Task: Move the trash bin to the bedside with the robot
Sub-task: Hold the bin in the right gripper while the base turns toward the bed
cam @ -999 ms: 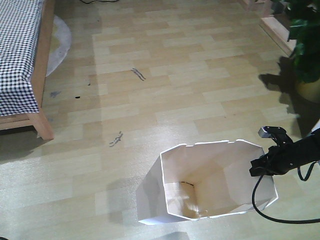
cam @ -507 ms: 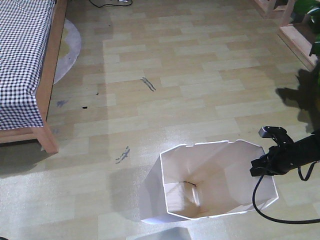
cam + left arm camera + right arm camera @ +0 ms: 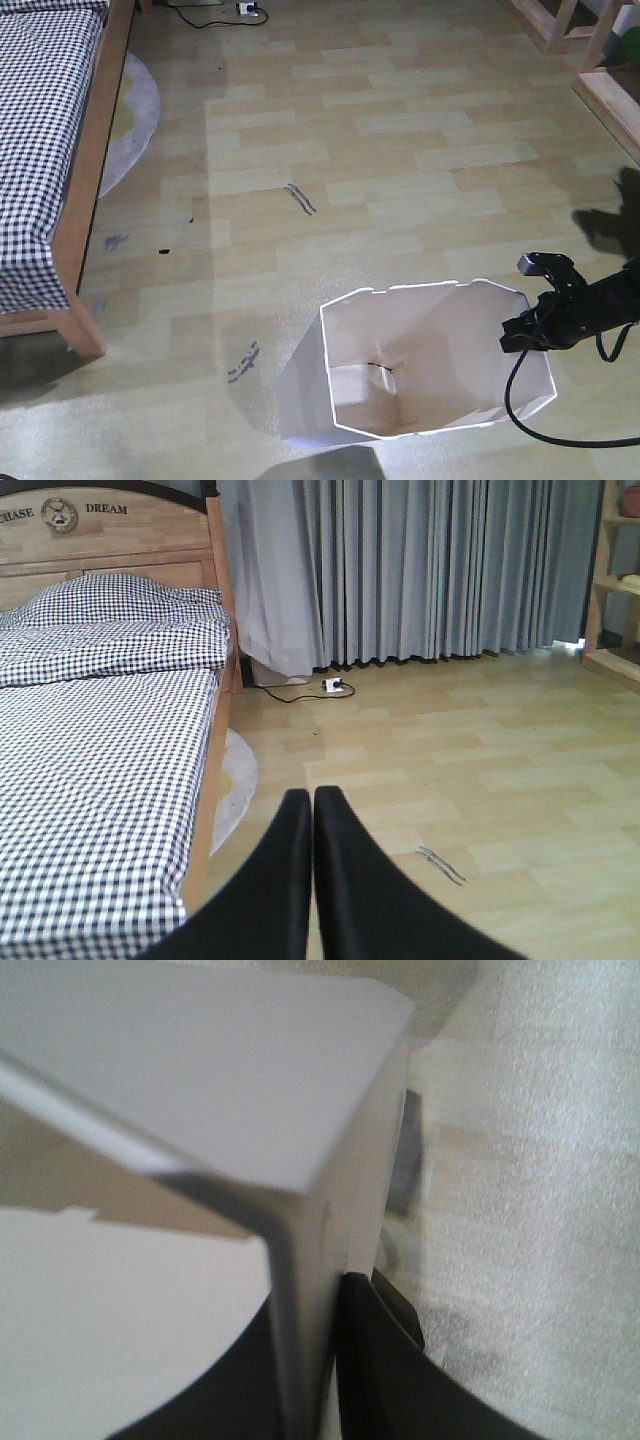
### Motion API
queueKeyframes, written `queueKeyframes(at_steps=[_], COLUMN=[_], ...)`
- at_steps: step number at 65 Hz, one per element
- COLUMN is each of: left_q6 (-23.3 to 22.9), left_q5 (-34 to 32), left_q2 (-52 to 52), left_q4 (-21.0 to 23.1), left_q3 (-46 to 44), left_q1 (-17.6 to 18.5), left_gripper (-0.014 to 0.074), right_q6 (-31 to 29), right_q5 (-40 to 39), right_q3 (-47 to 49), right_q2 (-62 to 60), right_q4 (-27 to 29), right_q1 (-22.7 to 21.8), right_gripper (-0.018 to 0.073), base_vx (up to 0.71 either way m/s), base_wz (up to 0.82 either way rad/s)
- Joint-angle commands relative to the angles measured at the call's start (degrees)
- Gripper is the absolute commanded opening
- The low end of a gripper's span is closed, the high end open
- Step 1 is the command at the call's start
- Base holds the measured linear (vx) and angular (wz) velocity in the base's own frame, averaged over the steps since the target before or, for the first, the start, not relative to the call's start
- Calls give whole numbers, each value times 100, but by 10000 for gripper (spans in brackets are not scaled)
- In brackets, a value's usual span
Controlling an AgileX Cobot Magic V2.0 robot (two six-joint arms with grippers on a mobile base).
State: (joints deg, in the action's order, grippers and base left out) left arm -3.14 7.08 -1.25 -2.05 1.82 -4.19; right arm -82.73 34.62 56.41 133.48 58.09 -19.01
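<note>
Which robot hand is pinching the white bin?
The right gripper: it clamps the rim of the trash bin. The left gripper is shut on nothing, facing the bed.

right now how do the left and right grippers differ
The left gripper is shut on nothing; the right gripper is shut on the wall of the trash bin. The left gripper hangs above the floor beside the bed; the right gripper sits at the bin's rim. Both have black fingers.

1. The trash bin (image 3: 305,400) is white outside and cream inside.
2. The bedding (image 3: 90,740) is black-and-white checked, and the bed frame (image 3: 150,525) is light-brown wood.
3. The curtains (image 3: 400,570) are grey.
4. The floor (image 3: 400,150) is pale beige planking with dark scuffs.
5. My right gripper (image 3: 515,335) and left gripper (image 3: 312,805) are black.
</note>
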Motion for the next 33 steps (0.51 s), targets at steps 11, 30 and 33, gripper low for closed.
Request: queueKeyframes(at_steps=[11,30,33], left_q6=[-25,-25,-25], left_q5=[-419,-419,-419], left_q2=[-31,-31,-31], left_q4=[12,12,12], left_q3=[-138,-138,-138], left_q1=[30,30,30], left_gripper=[-6,-6,-6], right_q6=[42,42,42], right_q5=[1126,1126,1126], right_q3=[54,54,54], right_q2=[-428,-428,-428], right_q4=[373,373,373], right_q1=[-6,-6,-6], right_gripper=[-5,-5,-5], base_vx=[35,37,38], base_wz=[3,5,6])
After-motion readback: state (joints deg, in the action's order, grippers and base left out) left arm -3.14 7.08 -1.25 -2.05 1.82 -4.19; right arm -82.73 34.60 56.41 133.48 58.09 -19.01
